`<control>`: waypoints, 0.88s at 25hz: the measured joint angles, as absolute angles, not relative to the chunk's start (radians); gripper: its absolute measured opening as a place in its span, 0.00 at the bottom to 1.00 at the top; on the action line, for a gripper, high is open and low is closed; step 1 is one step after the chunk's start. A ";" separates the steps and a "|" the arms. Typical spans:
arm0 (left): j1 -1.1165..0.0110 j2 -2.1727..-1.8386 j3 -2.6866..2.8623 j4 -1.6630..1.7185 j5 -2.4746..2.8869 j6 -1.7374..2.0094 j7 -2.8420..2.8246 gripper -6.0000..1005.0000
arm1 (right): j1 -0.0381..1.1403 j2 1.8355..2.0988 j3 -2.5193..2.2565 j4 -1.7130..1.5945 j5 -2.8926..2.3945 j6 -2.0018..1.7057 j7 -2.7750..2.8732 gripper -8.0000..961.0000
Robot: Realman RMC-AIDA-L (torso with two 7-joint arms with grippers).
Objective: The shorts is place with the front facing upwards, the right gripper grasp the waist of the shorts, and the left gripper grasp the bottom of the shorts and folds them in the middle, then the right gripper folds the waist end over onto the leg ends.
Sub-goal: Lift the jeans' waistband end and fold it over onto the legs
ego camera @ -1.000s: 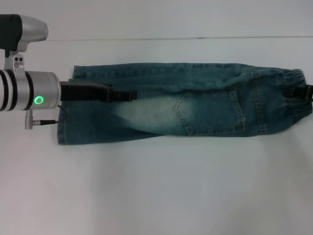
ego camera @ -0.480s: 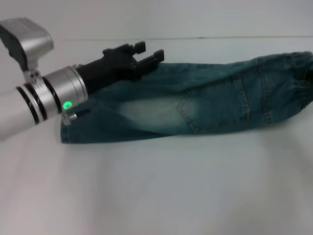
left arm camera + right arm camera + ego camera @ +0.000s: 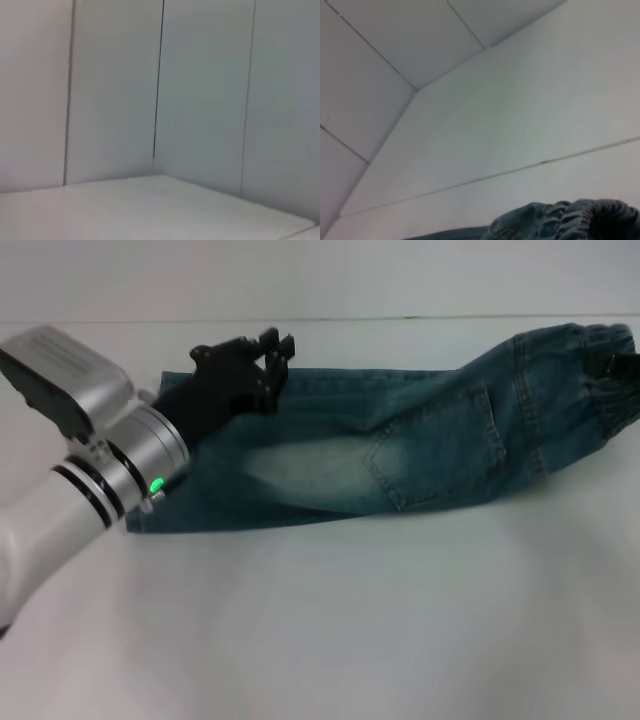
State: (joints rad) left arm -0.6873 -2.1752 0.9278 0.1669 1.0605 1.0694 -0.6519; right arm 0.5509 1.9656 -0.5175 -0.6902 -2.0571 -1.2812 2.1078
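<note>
White table point(image 3: 330, 630) is spread beneath the shorts point(image 3: 400, 455); with the left gripper point(image 3: 268, 348) spread and clear, the right gripper's point(image 3: 612, 368) unseen waistband pinch should be carried evenly toward the hems.

White worktop point(image 3: 330, 630), plain matte surface. Only the shorts point(image 3: 400, 445) lie on it: folded lengthwise into one long denim strip running 9 to 3 o'clock across the far half. Leg ends point(image 3: 150, 495) flat on the surface at 9 o'clock. Waist end point(image 3: 590, 375) at 3 o'clock is raised and angled toward 1 o'clock.
</note>
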 joint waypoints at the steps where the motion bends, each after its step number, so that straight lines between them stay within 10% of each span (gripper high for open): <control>1: -0.696 -2.175 0.925 0.136 1.040 1.069 -0.605 0.32 | 0.551 1.966 -0.517 -0.698 -2.051 -1.293 2.115 0.12; 13: -0.804 -2.175 0.802 -0.091 0.929 1.063 -0.264 0.00 | 0.599 1.993 -0.540 -0.890 -2.040 -1.470 2.260 0.12; 22: -0.834 -2.175 0.751 -0.150 0.931 1.059 -0.218 0.01 | 0.723 2.003 -0.602 -0.956 -2.043 -1.521 2.311 0.12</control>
